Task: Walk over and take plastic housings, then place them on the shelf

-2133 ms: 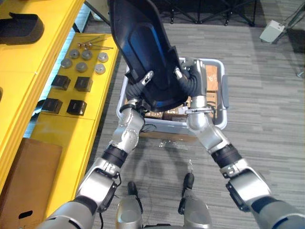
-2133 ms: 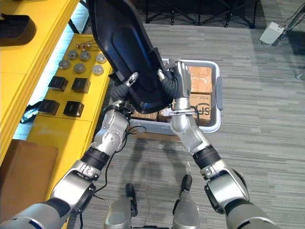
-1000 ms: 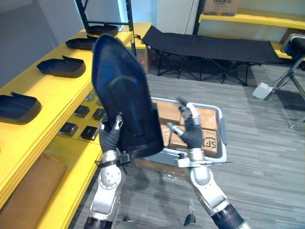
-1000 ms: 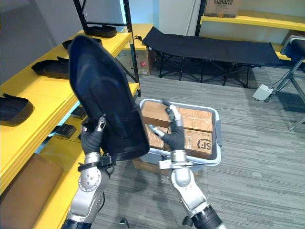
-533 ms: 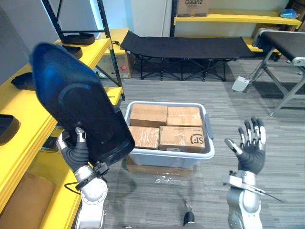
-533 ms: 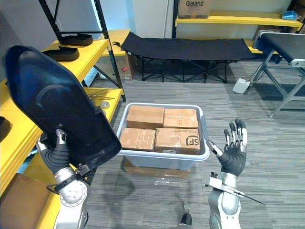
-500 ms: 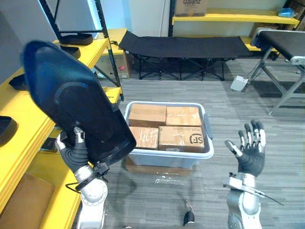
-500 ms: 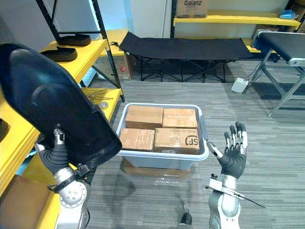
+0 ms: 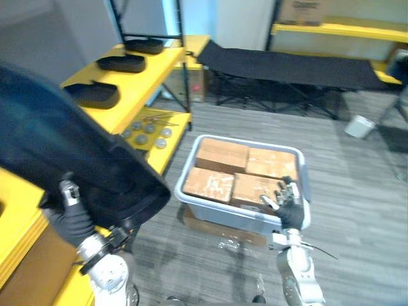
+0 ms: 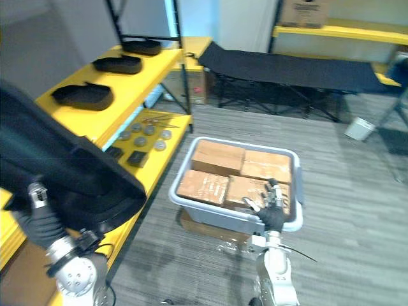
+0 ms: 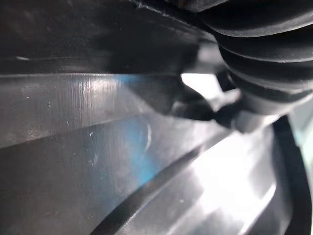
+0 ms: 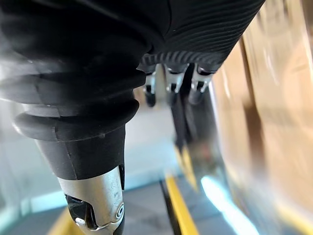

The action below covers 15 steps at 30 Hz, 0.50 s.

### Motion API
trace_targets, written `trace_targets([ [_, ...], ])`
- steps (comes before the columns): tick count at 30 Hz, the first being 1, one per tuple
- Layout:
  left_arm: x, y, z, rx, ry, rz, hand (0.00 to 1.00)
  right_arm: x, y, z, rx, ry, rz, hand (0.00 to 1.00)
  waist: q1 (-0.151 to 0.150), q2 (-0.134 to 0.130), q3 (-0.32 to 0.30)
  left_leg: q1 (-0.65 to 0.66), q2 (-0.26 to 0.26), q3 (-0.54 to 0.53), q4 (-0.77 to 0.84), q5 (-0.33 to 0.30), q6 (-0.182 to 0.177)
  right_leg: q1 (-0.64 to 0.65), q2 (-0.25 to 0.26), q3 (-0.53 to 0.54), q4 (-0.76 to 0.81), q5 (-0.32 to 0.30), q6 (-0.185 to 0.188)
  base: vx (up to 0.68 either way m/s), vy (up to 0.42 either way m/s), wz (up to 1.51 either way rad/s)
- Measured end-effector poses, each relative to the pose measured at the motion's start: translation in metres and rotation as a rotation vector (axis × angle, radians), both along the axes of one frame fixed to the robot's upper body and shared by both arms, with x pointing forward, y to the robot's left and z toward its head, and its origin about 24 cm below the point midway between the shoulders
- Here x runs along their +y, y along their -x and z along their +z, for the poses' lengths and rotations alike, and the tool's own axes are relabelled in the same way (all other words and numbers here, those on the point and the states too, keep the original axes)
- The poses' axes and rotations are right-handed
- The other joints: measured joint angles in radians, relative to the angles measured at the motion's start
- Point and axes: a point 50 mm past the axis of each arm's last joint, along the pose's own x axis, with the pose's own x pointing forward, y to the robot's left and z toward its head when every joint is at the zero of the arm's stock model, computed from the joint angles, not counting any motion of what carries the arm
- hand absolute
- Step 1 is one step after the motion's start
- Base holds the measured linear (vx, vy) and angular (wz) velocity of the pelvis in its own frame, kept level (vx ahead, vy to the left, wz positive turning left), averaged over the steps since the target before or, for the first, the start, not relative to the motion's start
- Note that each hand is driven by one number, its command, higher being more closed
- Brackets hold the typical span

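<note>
Well, my left hand (image 9: 71, 220) is closed on the big black plastic housing (image 9: 64, 153), with fingers (image 9: 67, 190) hooked over its lower edge. The housing is off to the left of the grey bin (image 9: 220, 215), raised above the floor and tilted, its broad dark shell towards me. In the left wrist view its glossy surface (image 11: 98, 122) sits right against my hand's ribbed cover.

My right hand (image 9: 291, 210) holds nothing. Its fingers (image 9: 288, 190) are straight, spread a little and pointing up, with the palm at the bin's near right corner. Whether it touches the rim I cannot tell. The right wrist view also shows those fingers (image 12: 171, 85) stretched out straight.

Inside the bin lie brown cardboard boxes (image 9: 220, 156), packed side by side. Any labels on them are too blurred to read.

Left of the bin runs the yellow shelf (image 9: 137, 80), and more black housings (image 9: 93, 94) lie on it in a row leading away from me. On a lower level of it, nearer the bin, is a cluster of small metal discs (image 9: 148, 129).

Beyond the bin stands a black folding cot (image 9: 287, 64). Behind that, on a far yellow shelf, is a cardboard box (image 9: 307, 7) with dark print I cannot make out.
</note>
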Motion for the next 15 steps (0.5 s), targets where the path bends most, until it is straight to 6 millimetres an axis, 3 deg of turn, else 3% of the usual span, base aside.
trace_targets([
  [5,0.018,0.034,-0.003,0.068,-0.035,0.124,1.0,0.015,-0.014,0.01,-0.045,0.042,0.072,0.0,0.074,-0.008,0.0,-0.003,-0.028,-0.073,-0.016,0.007,0.007,0.041,-0.018,-0.063,0.008,-0.025,0.007,0.02,0.027,0.53],
  [7,0.017,0.036,0.0,0.055,-0.06,0.097,1.0,0.015,-0.02,0.015,-0.067,0.048,0.075,0.0,0.093,-0.017,-0.002,-0.013,-0.031,-0.077,-0.019,0.009,0.008,0.033,-0.021,-0.064,0.015,-0.028,0.005,0.02,0.02,0.12],
  [11,0.008,0.023,0.006,0.014,-0.099,-0.027,1.0,0.009,-0.021,0.013,-0.056,0.061,0.043,0.0,0.066,-0.023,0.0,-0.035,-0.032,-0.141,-0.02,0.016,0.017,0.015,-0.028,-0.012,0.093,-0.047,-0.014,0.02,0.031,0.44],
  [12,0.004,0.016,0.009,-0.007,-0.109,-0.076,1.0,0.005,-0.018,0.011,-0.044,0.058,0.015,0.0,0.04,-0.021,0.002,-0.053,-0.032,-0.188,-0.018,0.02,0.02,0.007,-0.028,0.064,0.145,-0.066,-0.026,0.04,0.093,1.07],
  [14,-0.001,0.0,0.013,-0.029,-0.145,-0.168,1.0,-0.005,-0.013,0.007,-0.025,0.057,-0.026,0.0,0.019,-0.03,0.009,-0.07,-0.035,-0.26,-0.025,0.034,0.018,-0.01,-0.031,0.162,0.228,-0.12,-0.033,0.05,0.035,1.12],
  [15,0.0,-0.008,0.015,-0.029,-0.174,-0.204,1.0,-0.006,-0.013,0.007,-0.028,0.059,-0.016,0.0,0.015,-0.054,0.021,-0.07,-0.044,-0.287,-0.025,0.042,0.006,-0.006,-0.04,0.181,0.265,-0.167,-0.029,0.04,-0.083,0.79],
])
